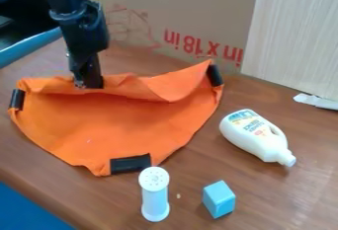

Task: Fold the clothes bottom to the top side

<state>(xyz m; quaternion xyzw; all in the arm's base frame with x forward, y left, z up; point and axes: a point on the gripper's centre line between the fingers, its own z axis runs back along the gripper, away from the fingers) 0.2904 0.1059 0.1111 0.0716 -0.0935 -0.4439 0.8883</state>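
Observation:
The gripper (89,78) hangs at the upper left, its tip down at the far edge of the orange cloth (125,120). That far edge is raised and rumpled around the tip, with a fold running to the right. Black patches mark the cloth's left, right and near corners; the near corner lies by the white shaker. How the fingers stand on the cloth cannot be made out.
A white bottle (254,134) lies right of the cloth. The shaker (154,194) stands in front, with a blue block (218,199) to its right. Behind are a cardboard wall (178,17) and a pale board (294,39); a white object (316,101) lies far right.

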